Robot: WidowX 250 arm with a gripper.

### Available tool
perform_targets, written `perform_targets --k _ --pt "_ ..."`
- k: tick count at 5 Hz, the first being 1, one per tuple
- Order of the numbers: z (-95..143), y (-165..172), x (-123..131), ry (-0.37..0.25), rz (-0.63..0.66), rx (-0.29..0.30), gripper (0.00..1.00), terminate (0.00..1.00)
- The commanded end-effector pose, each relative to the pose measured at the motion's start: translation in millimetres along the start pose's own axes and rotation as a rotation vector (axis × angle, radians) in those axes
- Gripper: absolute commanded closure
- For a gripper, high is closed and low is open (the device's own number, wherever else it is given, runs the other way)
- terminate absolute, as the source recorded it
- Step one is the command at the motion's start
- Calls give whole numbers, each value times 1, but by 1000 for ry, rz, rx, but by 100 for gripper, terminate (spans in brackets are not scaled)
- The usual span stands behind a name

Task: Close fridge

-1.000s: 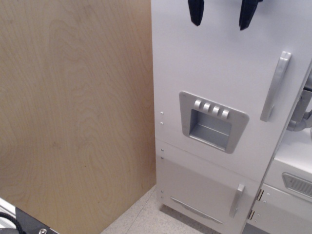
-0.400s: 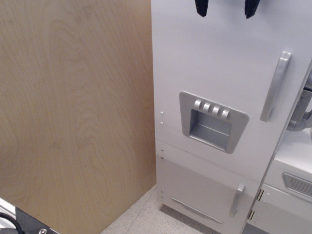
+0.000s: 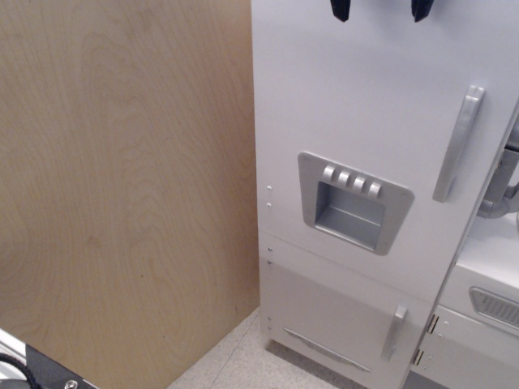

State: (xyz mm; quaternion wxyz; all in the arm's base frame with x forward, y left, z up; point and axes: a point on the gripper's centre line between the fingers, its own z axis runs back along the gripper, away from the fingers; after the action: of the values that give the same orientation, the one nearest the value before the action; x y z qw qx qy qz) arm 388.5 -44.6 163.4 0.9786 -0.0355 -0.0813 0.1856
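Gripper (image 3: 380,8) has pulled up toward top edge since a sec ago, only two dark tips showing, spread apart w/ nothing between. Fridge (image 3: 365,105) fills right half of frame, big door looks flush, so prob. closed & arm backing off. Wood panel (image 3: 122,186) at left; handle (image 3: 459,142) at right edge.

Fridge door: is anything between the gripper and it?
Nothing visible. The gripper hangs open at the top edge, directly before the bare upper face of the fridge, above its bar handle.
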Motion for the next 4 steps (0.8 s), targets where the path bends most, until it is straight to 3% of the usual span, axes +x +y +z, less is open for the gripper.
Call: perform_targets --k 1,4 --pt "17 1 12 -56 9 -24 0 0" --pt "17 34 -47 16 -146 25 0 0"
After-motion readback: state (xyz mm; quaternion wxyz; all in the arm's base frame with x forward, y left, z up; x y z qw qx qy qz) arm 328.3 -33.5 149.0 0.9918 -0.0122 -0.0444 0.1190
